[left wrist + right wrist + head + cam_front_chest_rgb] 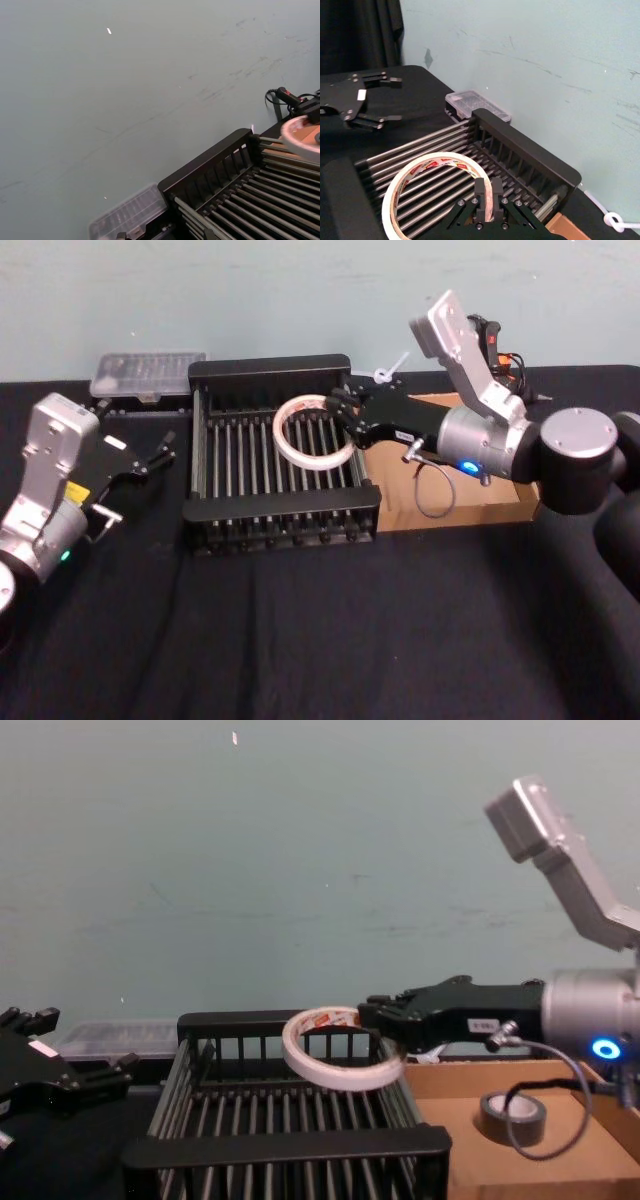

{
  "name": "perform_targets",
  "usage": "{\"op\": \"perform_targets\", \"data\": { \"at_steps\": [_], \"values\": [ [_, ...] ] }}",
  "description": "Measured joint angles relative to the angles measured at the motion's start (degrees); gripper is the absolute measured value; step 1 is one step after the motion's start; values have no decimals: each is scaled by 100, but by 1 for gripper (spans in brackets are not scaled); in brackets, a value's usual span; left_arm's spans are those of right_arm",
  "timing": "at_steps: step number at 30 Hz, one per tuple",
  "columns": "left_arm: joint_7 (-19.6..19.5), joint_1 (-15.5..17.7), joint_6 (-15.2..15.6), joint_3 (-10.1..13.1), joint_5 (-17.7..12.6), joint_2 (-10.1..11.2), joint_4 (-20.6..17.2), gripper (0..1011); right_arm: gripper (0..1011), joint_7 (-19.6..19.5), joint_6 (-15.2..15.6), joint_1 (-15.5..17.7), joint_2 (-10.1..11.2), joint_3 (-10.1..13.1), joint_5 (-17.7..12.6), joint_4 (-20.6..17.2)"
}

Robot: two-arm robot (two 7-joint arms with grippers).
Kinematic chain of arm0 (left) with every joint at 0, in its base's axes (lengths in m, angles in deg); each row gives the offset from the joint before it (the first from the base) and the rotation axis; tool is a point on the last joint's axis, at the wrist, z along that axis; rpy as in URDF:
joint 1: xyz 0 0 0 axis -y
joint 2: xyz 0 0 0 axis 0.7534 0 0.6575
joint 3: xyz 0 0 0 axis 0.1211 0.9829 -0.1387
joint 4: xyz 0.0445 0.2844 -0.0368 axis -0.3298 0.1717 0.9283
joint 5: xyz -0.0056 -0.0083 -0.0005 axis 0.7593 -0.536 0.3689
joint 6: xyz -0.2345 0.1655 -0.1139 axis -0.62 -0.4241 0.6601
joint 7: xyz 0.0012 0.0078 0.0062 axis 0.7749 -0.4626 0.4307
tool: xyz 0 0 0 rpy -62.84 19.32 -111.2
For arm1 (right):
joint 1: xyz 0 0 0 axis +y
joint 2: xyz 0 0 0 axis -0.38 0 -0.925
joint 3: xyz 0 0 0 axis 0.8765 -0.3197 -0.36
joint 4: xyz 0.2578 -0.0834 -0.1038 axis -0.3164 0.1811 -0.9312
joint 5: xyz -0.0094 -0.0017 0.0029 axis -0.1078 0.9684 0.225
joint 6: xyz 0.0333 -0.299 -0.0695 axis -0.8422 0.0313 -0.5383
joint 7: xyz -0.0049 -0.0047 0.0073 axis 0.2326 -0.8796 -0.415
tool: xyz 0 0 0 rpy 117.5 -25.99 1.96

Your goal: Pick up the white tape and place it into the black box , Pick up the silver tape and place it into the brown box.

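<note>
The white tape is a wide thin ring with red print inside. It hangs tilted over the right part of the black box, above the bars. My right gripper is shut on its rim, as the right wrist view shows at the fingers on the white tape. In the chest view the silver tape lies flat inside the brown box, right of the black box. My left gripper hangs open above the table left of the crate.
A clear plastic case sits behind the crate's far left corner by the wall. A thin cable loop from my right arm hangs over the brown box. A white cord lies at the back.
</note>
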Motion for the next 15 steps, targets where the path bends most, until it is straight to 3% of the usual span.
{"op": "perform_targets", "data": {
  "at_steps": [5, 15],
  "values": [
    [0, 0, 0, 0, 0, 0, 0, 1001, 92, -3, -14, -262, -222, -43, 70, 440],
    [0, 0, 0, 0, 0, 0, 0, 1001, 92, -25, -291, -839, -779, -104, 288, 1661]
  ]
}}
